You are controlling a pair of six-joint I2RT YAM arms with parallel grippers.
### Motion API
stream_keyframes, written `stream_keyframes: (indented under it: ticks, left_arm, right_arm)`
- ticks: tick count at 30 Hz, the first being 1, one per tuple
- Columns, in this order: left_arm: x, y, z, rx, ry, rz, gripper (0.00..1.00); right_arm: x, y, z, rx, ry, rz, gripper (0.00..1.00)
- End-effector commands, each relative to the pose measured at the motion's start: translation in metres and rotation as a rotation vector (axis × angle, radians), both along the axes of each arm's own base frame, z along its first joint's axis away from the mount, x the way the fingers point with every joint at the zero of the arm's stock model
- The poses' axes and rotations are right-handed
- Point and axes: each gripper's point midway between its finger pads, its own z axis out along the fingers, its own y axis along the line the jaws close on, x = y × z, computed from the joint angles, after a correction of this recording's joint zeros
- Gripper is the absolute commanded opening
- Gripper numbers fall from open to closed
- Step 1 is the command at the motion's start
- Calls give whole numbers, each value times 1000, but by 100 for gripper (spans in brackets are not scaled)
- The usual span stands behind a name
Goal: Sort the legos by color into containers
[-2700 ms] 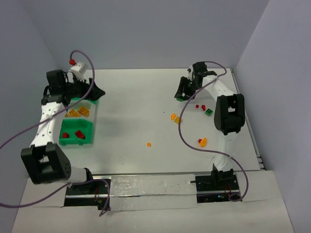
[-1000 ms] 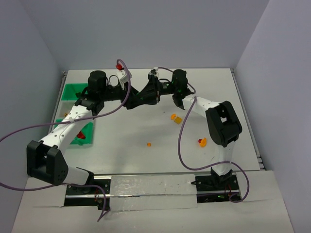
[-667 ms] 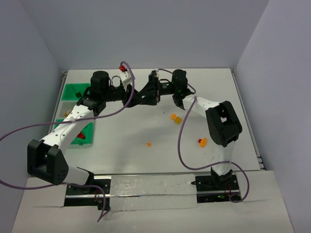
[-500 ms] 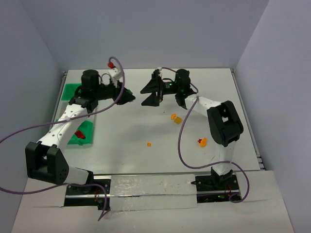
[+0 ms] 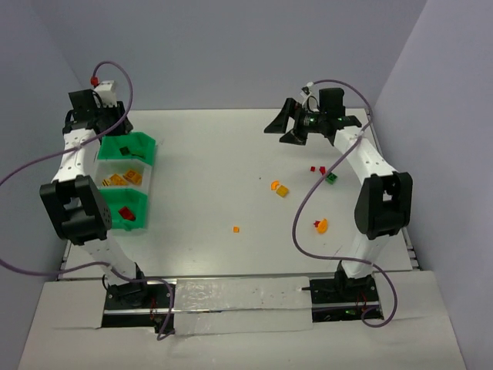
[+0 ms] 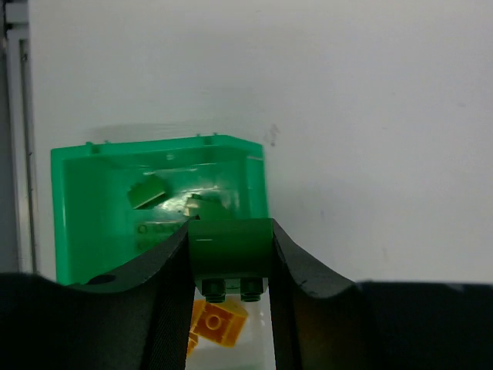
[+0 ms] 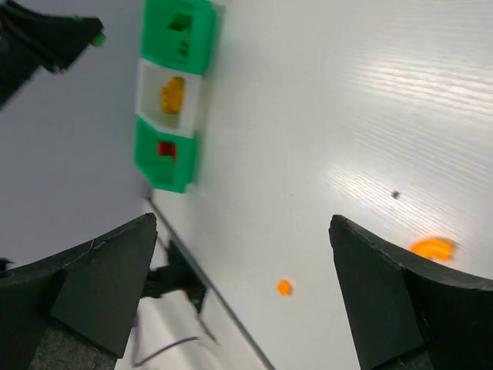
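Observation:
My left gripper (image 6: 229, 231) is shut on a dark green lego (image 6: 231, 248), studs facing the camera, held above the far green container (image 6: 92, 200), where another green lego (image 6: 146, 192) lies. An orange lego (image 6: 219, 320) shows in the whitish container below. From above, the left gripper (image 5: 117, 136) hangs over the containers (image 5: 127, 179) at the far left. My right gripper (image 5: 283, 131) is open and empty at the far right; its wrist view shows a small orange lego (image 7: 284, 287) and an orange one (image 7: 433, 248) between the wide fingers. Loose legos: orange (image 5: 279, 187), red (image 5: 316, 169), green (image 5: 331, 178).
The near green container (image 5: 123, 212) holds red bricks. Another orange lego (image 5: 321, 225) and a tiny orange piece (image 5: 236, 229) lie mid-table. Purple cables loop from both arms. Walls close in at the left and back; the right table edge runs past the right arm.
The two grippers met at the table's middle, then parted. The left swung back left over the far green container with the green lego. The right opened wide and withdrew to the right.

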Motion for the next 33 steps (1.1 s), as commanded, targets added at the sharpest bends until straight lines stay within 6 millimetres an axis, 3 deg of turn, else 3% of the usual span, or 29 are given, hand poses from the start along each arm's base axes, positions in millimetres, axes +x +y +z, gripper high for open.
stream_keyframes:
  ticks: [1, 8, 15, 20, 25, 27, 28, 33]
  left_arm:
    - [22, 28, -9, 97, 38, 107, 2]
    - [44, 37, -44, 88, 72, 143, 14]
    - [39, 38, -71, 87, 127, 149, 37]
    - [35, 38, -68, 86, 134, 149, 51]
    - [29, 33, -54, 82, 122, 134, 67]
    - [27, 32, -50, 82, 117, 124, 68]
    - [25, 30, -46, 78, 115, 116, 69]
    - [14, 15, -22, 44, 87, 52, 71]
  right_arm:
    - [-21, -41, -3, -295, -113, -25, 100]
    - [-24, -81, -8, -474, -167, -97, 100]
    - [-33, -124, -19, -690, -184, -117, 100]
    - [-44, -163, -41, -863, -105, -144, 100]
    - [-74, -205, -78, -1033, -9, -86, 100]
    - [-80, -217, -89, -1065, 15, -55, 100]
    - [-82, -233, -96, -1070, 43, -56, 100]
    - [-78, -255, -122, -1096, 89, 40, 99]
